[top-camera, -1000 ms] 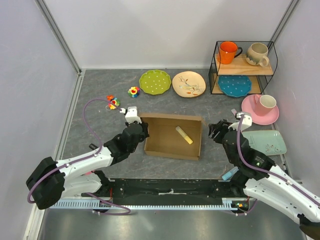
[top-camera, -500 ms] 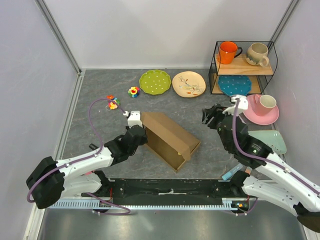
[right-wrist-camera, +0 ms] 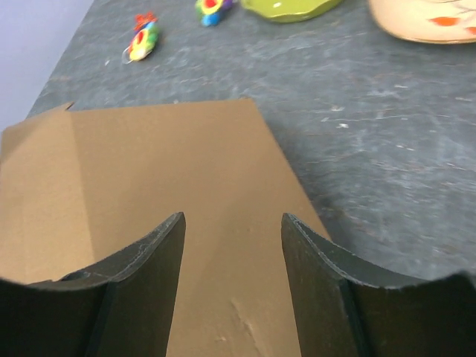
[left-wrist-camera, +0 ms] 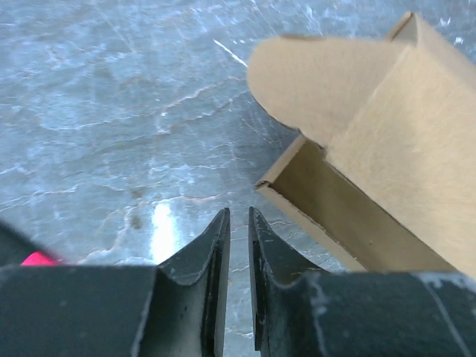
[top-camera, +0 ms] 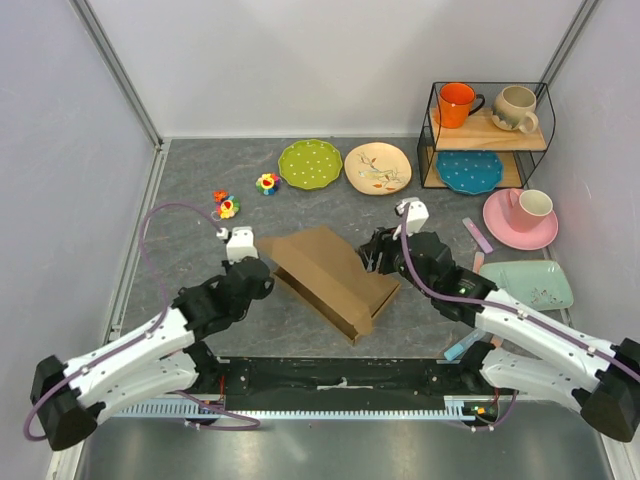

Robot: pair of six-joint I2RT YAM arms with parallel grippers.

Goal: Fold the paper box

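Observation:
The paper box [top-camera: 330,272] is brown cardboard in the middle of the table, its large panel sloping over the tray and hiding the inside. My left gripper [top-camera: 268,274] sits just left of the box's left corner, apart from it. In the left wrist view the left gripper [left-wrist-camera: 238,212] has its jaws nearly together with nothing between them, and the box [left-wrist-camera: 387,149] with a rounded flap lies ahead to the right. My right gripper [top-camera: 376,256] is at the box's far right edge. In the right wrist view the right gripper [right-wrist-camera: 232,216] is open just above the box's sloping panel [right-wrist-camera: 149,171].
A green plate [top-camera: 310,163] and a beige plate [top-camera: 377,167] lie at the back, with small toys [top-camera: 226,205] to the left. A wire rack [top-camera: 487,135] holds mugs and a blue plate. A pink plate with a mug [top-camera: 520,215] and a pale green plate [top-camera: 530,283] lie at the right.
The box went from an open tray to tipped with its panel folded over, hiding the yellow stick inside. My left gripper drew back left off the box. My right arm swung left onto the box.

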